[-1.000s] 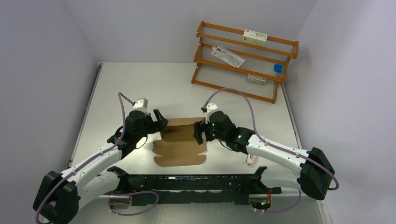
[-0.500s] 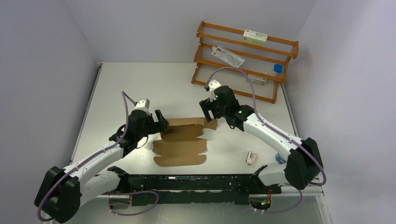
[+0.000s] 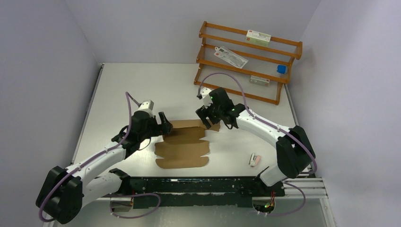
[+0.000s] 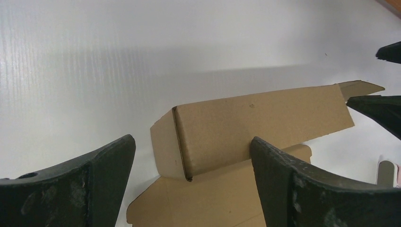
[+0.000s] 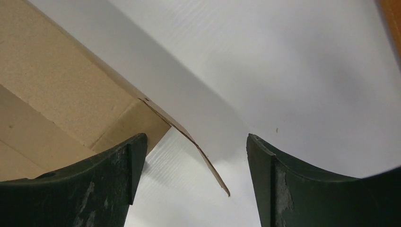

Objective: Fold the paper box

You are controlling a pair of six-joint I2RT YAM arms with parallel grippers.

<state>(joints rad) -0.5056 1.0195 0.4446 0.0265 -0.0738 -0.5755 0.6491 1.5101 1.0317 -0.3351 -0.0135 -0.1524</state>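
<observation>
The paper box [image 3: 183,145] is a flat brown cardboard sheet lying mid-table, with its far panel [image 4: 265,118] folded up along a crease. My left gripper [image 3: 165,125] is open at the sheet's far left corner. In the left wrist view the left gripper [image 4: 191,142] has its jaws spread to either side of the raised panel's left end, not touching it. My right gripper [image 3: 206,122] is open at the far right corner. In the right wrist view a thin end flap [image 5: 208,165] sticks out between the open jaws of the right gripper [image 5: 196,139], touching neither.
A wooden rack [image 3: 239,94] stands at the back right holding printed cartons and a blue-capped item [image 3: 282,69]. A small white-and-pink object [image 3: 254,159] lies on the table to the right. A black rail [image 3: 198,184] runs along the near edge.
My right gripper has swung from the sheet's right middle up to its far right corner, and the arm has stretched out. My left gripper has stayed almost in place.
</observation>
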